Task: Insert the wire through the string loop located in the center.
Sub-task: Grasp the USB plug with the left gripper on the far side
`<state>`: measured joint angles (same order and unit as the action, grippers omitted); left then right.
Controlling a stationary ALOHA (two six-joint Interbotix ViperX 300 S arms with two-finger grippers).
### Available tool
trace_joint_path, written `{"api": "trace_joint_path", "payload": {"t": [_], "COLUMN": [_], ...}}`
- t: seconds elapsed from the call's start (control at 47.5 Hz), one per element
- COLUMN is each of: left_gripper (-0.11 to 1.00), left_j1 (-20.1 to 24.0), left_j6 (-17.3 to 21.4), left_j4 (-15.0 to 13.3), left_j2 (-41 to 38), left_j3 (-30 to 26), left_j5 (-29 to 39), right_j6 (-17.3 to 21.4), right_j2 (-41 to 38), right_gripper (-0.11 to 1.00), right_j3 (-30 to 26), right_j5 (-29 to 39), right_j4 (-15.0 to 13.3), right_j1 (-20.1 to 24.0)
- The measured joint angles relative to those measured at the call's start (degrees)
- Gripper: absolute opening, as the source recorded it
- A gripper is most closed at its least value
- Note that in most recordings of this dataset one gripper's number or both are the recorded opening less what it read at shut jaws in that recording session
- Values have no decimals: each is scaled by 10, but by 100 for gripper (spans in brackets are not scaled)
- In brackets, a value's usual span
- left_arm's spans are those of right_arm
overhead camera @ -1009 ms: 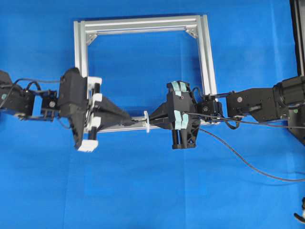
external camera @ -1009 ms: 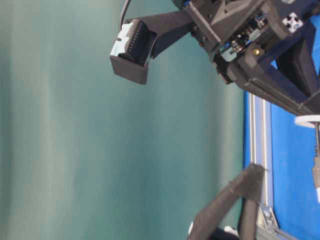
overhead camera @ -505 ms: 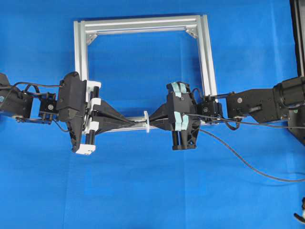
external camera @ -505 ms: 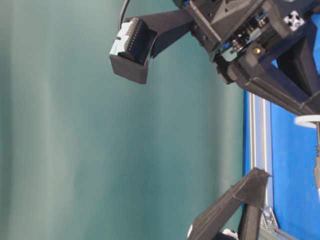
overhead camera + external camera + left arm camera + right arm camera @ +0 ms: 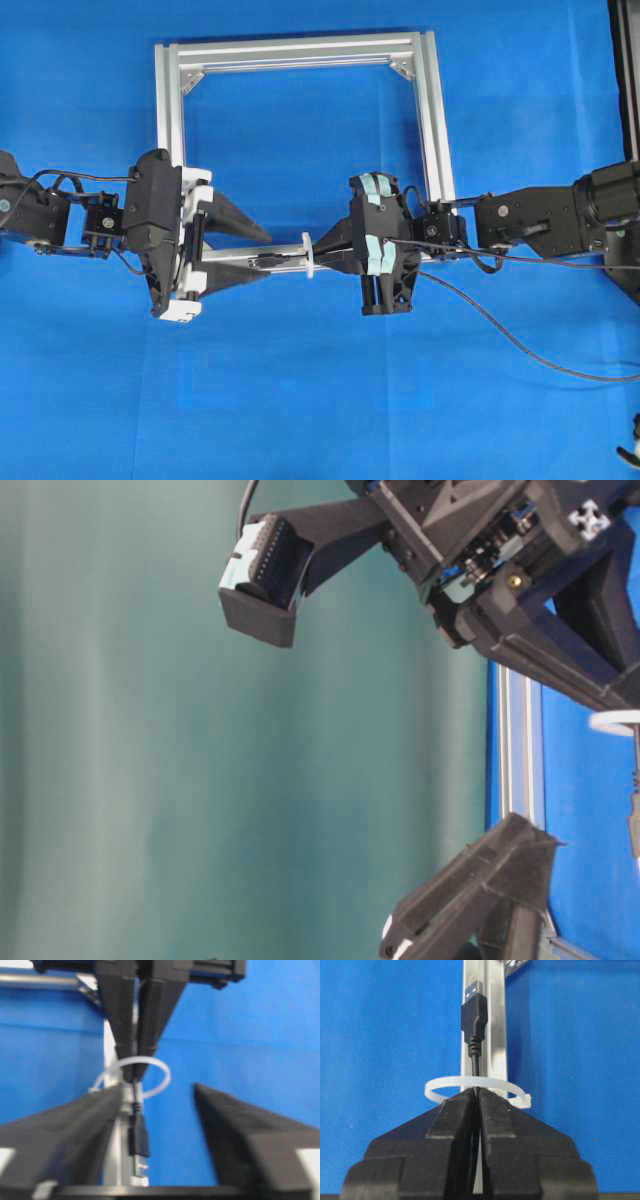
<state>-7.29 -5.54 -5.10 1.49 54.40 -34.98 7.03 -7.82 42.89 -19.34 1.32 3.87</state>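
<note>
So the wire (image 5: 476,1067) is already poking through the string loop (image 5: 475,1087), plug end first. In the right wrist view the right gripper (image 5: 476,1102) has its two black fingers (image 5: 451,1125) pinched together on the cable just behind the white loop, and the plug with its silvery tip sticks out past the loop on the far side, lying over the bottom rail of the silver frame (image 5: 495,1020).

The left gripper (image 5: 157,1110) sits on the other side, facing the plug. Its fingers (image 5: 240,1130) stand apart, one on each side of the plug, and neither is pinching it. From overhead you can see the same thing: left gripper (image 5: 255,252) spread wide around the plug end, right gripper (image 5: 325,248) shut on the wire just right of the loop (image 5: 308,254). The rest of the wire (image 5: 520,345) trails off over the blue table (image 5: 300,400) toward the right edge.

No brand names or readable writing anywhere that I can make out, just some pale teal tape patches on the right gripper body
</note>
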Motion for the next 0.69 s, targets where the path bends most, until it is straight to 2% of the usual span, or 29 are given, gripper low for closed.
{"api": "trace_joint_path", "payload": {"t": [0.084, 0.147, 0.694], "left_gripper": [86, 93, 93], "left_j1": [0, 1, 3], "left_j6": [0, 1, -1], "left_j4": [0, 0, 0], "left_j2": [0, 0, -4], "left_j3": [-1, -1, -13], "left_j5": [1, 3, 38], "right_j6": [0, 0, 0], "right_j2": [0, 0, 0], "right_gripper": [-2, -2, -2], "right_j3": [0, 0, 0], "right_j5": [0, 0, 0], "right_j4": [-1, -1, -1], "right_j1": [0, 0, 0]}}
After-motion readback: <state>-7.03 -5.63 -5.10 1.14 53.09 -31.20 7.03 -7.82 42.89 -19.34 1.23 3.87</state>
